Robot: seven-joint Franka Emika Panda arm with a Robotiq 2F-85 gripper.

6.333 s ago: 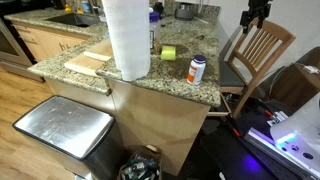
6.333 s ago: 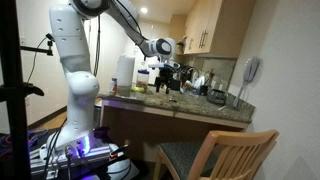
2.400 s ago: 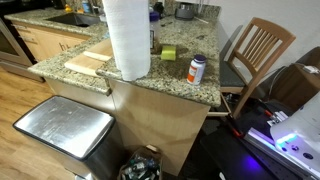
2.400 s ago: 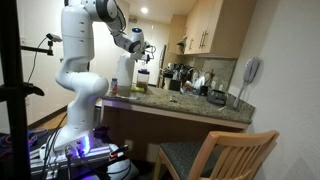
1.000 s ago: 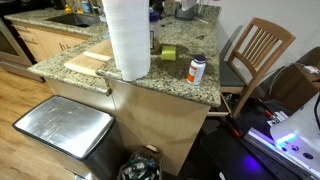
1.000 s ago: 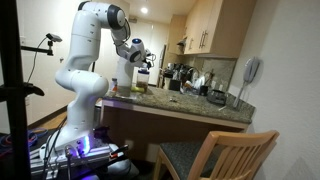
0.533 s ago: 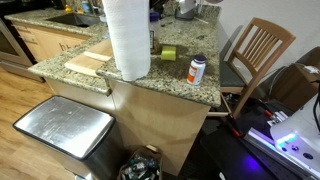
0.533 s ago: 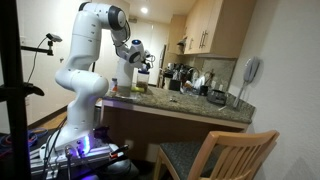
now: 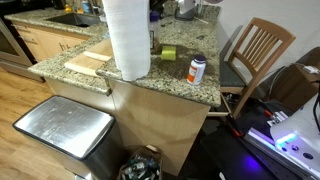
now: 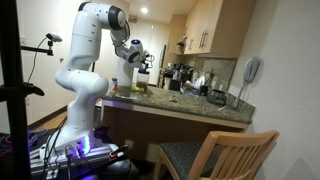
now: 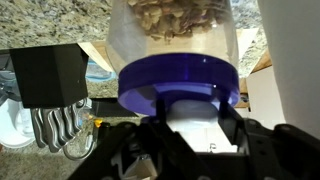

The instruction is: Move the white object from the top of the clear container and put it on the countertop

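Note:
In the wrist view, whose picture stands upside down, the clear container point(image 11: 175, 30) holds brownish pieces under a blue lid point(image 11: 180, 80). The white object point(image 11: 192, 118) rests on that lid. My gripper point(image 11: 192, 122) has a dark finger on each side of it and is closing on it. In an exterior view the gripper point(image 10: 146, 62) hangs over the container point(image 10: 143, 80) near the end of the countertop point(image 10: 190, 108). In an exterior view the speckled countertop point(image 9: 180, 85) shows, but a paper towel roll hides most of the container.
A tall paper towel roll point(image 9: 127, 35) stands at the counter's front, with a wooden board point(image 9: 88, 63), a green item point(image 9: 168, 52) and a white bottle point(image 9: 197, 69) nearby. A black block point(image 11: 45, 75) and metal-handled knives point(image 11: 55, 130) sit beside the container. A wooden chair point(image 9: 255, 55) stands past the counter's end.
The arm swung back from farther along the counter to above the container. Over the last second it has hardly moved.

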